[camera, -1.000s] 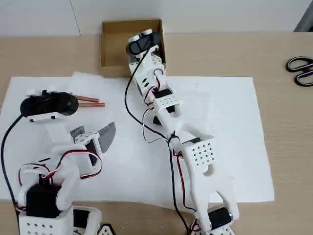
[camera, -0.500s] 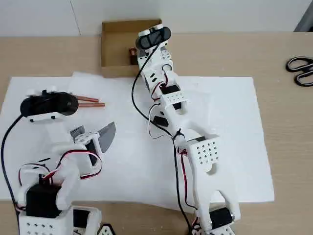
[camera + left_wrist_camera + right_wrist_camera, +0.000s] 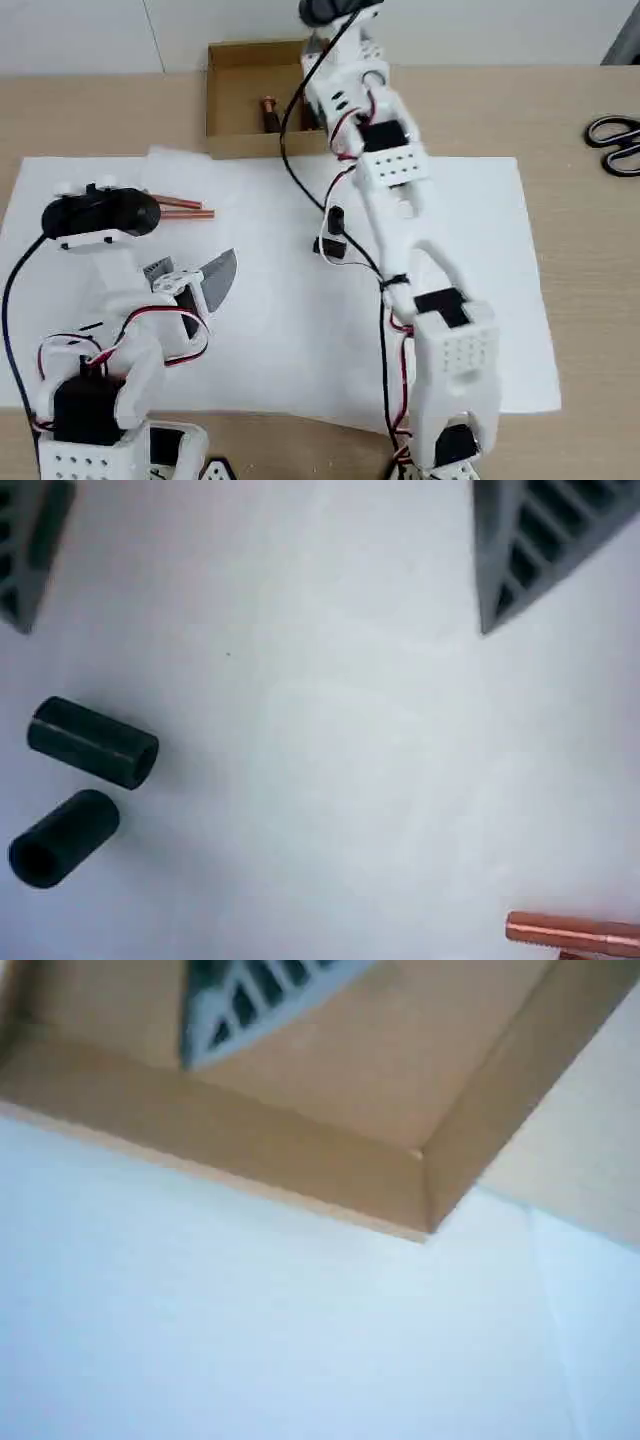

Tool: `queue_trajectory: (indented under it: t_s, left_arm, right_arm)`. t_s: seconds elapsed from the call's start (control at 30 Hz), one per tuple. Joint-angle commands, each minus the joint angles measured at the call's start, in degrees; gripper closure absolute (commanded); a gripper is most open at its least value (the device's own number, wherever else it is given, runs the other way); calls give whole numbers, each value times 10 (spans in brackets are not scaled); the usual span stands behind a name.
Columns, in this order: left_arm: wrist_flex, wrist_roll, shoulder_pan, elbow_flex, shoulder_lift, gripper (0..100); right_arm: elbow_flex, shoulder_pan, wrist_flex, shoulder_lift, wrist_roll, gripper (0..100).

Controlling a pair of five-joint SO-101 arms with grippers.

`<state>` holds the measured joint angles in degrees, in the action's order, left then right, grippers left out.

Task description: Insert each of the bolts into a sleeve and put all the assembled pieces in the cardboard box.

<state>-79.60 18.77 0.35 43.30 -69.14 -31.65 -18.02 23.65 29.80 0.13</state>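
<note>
Now, I count two bolts (image 3: 190, 213), two sleeves (image 3: 92, 742), two assemblies (image 3: 268, 112) in the box (image 3: 232, 60); left gripper (image 3: 250, 625) gapes; right gripper (image 3: 235, 1005), I cannot tell; scissors (image 3: 615, 143) well apart.

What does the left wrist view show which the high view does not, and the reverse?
Left wrist view: the hollow ends of two black sleeves, lying apart on the white paper. High view: the cardboard box with two assembled pieces inside, and scissors. Shared: that paper, both sleeves, a copper bolt, the open left hand.
</note>
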Motion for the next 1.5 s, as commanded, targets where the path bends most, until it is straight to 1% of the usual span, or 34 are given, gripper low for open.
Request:
queue_trajectory:
  t_s: [0.0,0.07,0.2,0.23,0.33,0.43,0.57,0.67,0.77,0.97,1.1,1.13,1.27,1.37,1.47]
  left_arm:
    - [2,-5,-4,-10,-5,731]
    - [-7,-5,-24,-32,-6,731]
    - [-20,-7,-102,-93,-5,731]
    - [-20,-17,-120,-102,-5,731]
    - [-20,-84,-151,-110,-5,731]
    - [-39,-131,-175,-111,-5,731]
    - [-95,-128,-216,-142,-6,732]
    - [-129,-129,-236,-153,-6,732]
    - [-149,-132,-238,-154,-6,732]
    - [-150,-129,-239,-154,-6,732]
    - [-147,-132,-239,-154,-6,731]
    - [-147,-132,-239,-154,-6,731]
    - [-149,-132,-239,-154,-6,731]
    - [-149,-132,-239,-154,-6,731]
    - [-149,-132,-239,-154,-6,731]
  right_arm:
    - [-29,22,98,-103,5,836]
    - [-29,30,175,-145,4,836]
    - [-26,39,336,-223,4,836]
    - [-26,39,376,-239,4,836]
    - [-26,39,487,-276,4,836]
    - [-26,39,564,-291,5,836]
    - [-25,38,664,-290,4,836]
    - [4,36,707,-287,4,836]
    - [41,38,718,-287,4,836]
    - [135,39,703,-282,3,835]
    - [193,63,713,-282,9,834]
    - [199,70,713,-282,18,834]
    - [207,85,709,-281,91,836]
    - [220,83,676,-275,91,837]
    - [236,59,662,-262,108,835]
